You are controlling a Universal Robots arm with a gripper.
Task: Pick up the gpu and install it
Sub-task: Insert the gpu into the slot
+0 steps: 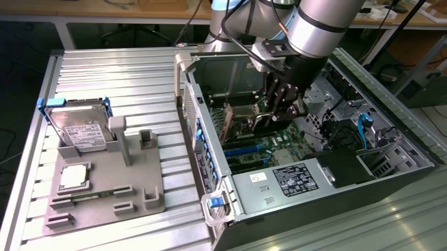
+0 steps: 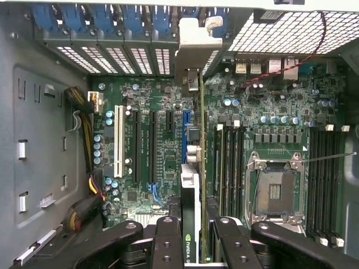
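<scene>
Inside the open computer case (image 1: 209, 206), fingers (image 2: 168, 244) apparently grasp the gpu (image 2: 190, 196) edge-on above the motherboard (image 2: 146, 145).

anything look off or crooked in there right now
Nothing stands out. The gripper holds the gpu edge-on and upright inside the open computer case, its metal bracket at the rear slot openings. The motherboard looks intact, and the hard drive sits in its holder outside the case.

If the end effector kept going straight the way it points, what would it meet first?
Probably the motherboard. The end effector grips the gpu on edge and points down into the open computer case, so the card's lower edge would likely land first, near the expansion slots. Depth is unclear.
</scene>
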